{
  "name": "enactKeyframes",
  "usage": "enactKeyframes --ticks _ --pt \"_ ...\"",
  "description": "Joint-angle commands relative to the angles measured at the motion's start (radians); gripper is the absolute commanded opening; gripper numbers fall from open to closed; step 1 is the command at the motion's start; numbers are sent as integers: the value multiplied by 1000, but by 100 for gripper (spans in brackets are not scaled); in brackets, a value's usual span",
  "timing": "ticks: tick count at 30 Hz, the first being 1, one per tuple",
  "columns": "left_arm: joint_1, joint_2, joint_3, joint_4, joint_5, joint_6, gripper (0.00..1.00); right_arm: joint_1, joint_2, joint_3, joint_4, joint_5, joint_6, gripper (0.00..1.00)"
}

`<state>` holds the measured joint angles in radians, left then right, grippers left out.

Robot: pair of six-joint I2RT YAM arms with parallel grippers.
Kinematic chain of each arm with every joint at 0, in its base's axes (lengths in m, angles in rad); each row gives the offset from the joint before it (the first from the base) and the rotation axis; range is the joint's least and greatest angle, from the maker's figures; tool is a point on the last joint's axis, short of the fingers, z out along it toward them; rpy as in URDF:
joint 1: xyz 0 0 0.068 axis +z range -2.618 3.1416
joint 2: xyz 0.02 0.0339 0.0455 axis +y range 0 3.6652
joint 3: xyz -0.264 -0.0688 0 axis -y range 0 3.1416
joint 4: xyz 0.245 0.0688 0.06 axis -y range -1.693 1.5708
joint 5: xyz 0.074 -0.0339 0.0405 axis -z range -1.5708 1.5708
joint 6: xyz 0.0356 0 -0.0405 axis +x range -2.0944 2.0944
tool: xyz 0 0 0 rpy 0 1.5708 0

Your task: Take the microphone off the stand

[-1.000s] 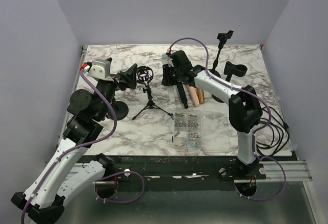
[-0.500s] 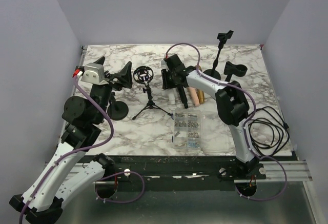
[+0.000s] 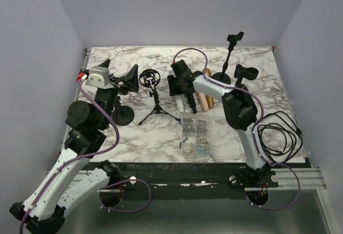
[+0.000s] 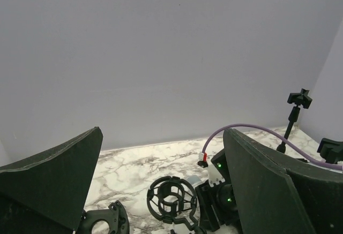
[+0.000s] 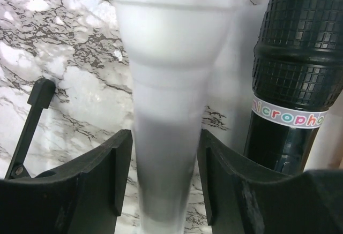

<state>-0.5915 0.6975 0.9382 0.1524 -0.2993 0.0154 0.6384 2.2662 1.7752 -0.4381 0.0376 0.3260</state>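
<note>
The black shock-mount stand (image 3: 150, 78) stands on its tripod at centre left, and its ring (image 4: 171, 199) holds nothing. A white microphone (image 3: 182, 104) lies on the marble table beside a black microphone (image 3: 191, 103). My right gripper (image 3: 179, 87) is low over the white microphone's handle. In the right wrist view the white microphone (image 5: 166, 84) sits between the jaws of my right gripper (image 5: 165, 137), with a thin gap on each side. The black one (image 5: 292, 57) lies just to the right. My left gripper (image 3: 119, 70) is wide open and empty, left of the stand (image 4: 161, 137).
A pink (image 3: 202, 100) and a gold microphone (image 3: 210, 101) lie right of the black one. A clear parts box (image 3: 194, 136) sits in front. A phone-holder stand (image 3: 230, 46) and a black clip (image 3: 245, 73) are at the back right. A round-base stand (image 3: 122, 115) is by the left arm. Cables (image 3: 276, 135) lie at the right.
My right arm has folded inward, and its gripper has come down toward the table by the row of microphones. My left gripper has barely moved and is still left of the shock mount.
</note>
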Motion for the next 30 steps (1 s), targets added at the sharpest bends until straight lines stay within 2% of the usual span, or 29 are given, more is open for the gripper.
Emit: enactKeyframes --ticks 1,10,21,26,30 --pt "-4 0 -12 23 -22 11 98 3 43 -22 10 77 22 60" --pt "-5 3 -15 26 -23 12 98 3 -9 -34 31 86 14 65" --pt "-8 8 -15 24 -24 18 98 3 -196 115 -41 133 -40 74" --pt "-11 7 -15 26 -27 21 98 2 -279 216 -91 252 -95 81" --pt "-13 4 -15 26 -27 21 98 0 -328 309 -111 410 -180 81"
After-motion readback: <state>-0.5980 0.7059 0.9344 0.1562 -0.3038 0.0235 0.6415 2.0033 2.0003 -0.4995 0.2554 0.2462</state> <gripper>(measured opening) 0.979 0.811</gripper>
